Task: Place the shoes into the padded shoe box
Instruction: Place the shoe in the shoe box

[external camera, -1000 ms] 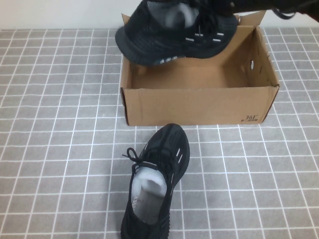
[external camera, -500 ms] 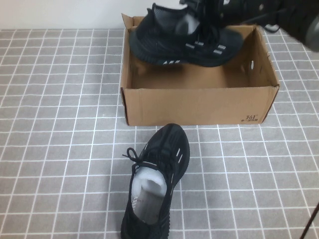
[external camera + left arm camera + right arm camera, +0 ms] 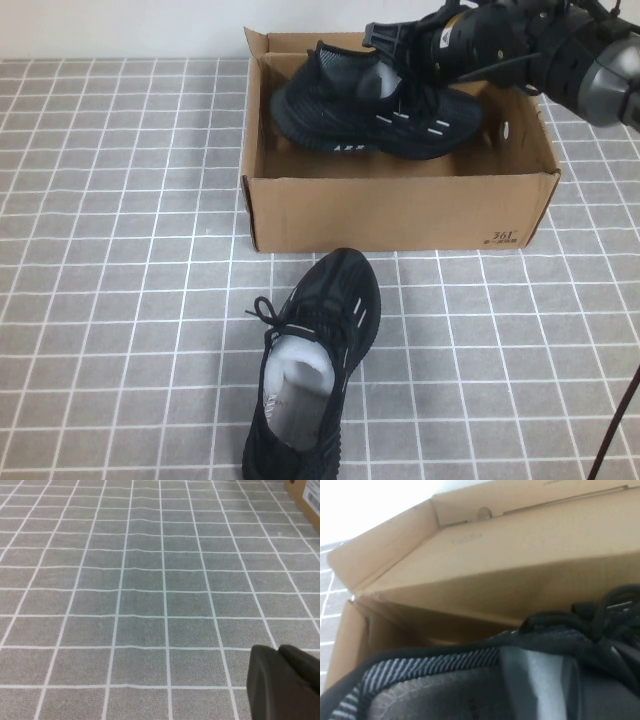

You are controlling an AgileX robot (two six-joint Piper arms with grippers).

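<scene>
My bench [image 3: 120, 300] is covered in grey square tiles with white grid lines, and a pale wall runs behind it. The cardboard box [image 3: 400, 210] sits open at the far side. My right gripper [image 3: 405, 50] reaches in over its right edge, jaws clenched on one shoe [image 3: 370, 105] held low inside the box. The other shoe [image 3: 315, 370] lies on the tiles just in front of the box. My left gripper [image 3: 282, 682] hangs over bare tiles; its jaws are closed.
</scene>
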